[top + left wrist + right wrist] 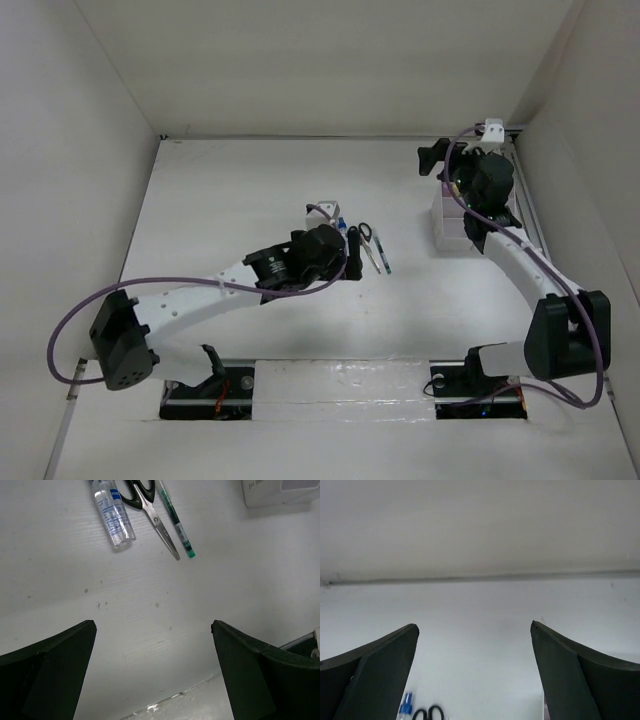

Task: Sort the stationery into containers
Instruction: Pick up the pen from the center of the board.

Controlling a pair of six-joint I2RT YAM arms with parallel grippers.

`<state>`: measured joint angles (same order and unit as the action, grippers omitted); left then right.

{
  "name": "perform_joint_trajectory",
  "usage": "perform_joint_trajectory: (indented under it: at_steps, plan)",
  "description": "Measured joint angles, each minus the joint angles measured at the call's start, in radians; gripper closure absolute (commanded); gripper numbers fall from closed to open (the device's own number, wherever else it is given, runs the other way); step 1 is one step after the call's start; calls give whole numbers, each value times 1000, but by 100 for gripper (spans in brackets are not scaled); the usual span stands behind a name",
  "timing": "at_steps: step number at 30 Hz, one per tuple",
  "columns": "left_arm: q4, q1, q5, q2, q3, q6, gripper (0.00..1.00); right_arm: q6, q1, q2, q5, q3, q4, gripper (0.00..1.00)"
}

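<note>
A small blue-capped bottle (114, 515), black-handled scissors (150, 510) and a thin dark pen (177, 522) lie side by side on the white table; the bottle (342, 229), scissors (362, 238) and pen (381, 256) sit mid-table. My left gripper (152, 625) hangs open above bare table just short of them, with nothing between its fingers; its wrist (322, 250) sits left of the bottle. The white organizer (447, 225) stands at the right, largely covered by my right arm. My right gripper (474, 626) is open and empty, raised beside the organizer (433, 158). Other items are partly in view in the organizer.
White walls close in the table on the left, back and right. A corner of the organizer (280, 492) shows at the top right of the left wrist view. A shiny seam (340, 372) runs along the table's near edge between the two arm bases.
</note>
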<state>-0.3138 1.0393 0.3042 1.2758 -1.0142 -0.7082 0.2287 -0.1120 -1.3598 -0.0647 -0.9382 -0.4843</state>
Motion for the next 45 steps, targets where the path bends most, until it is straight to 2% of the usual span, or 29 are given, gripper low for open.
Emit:
perform_joint_trajectory:
  at_steps: [6,12,18,25,29,33,39,45]
  plan:
    - [-8,0,29,129,-91,-78,0,-8,-107,72,143,23,289,0]
    - [-7,0,-3,320,-237,-122,0,5,-219,288,291,95,473,0]
    - [-5,2,-69,520,-411,-162,4,25,-249,512,430,93,608,0]
    - [-21,9,-93,707,-587,-235,16,33,-249,698,492,72,687,3]
    - [-90,13,-56,841,-750,-288,21,38,-251,735,494,66,714,3]
    - [-161,16,-6,940,-850,-337,26,38,-256,758,480,66,740,3]
    - [-248,16,55,988,-866,-394,26,37,-259,789,456,66,745,4]
    - [-265,13,79,988,-866,-409,28,37,-267,784,423,66,746,4]
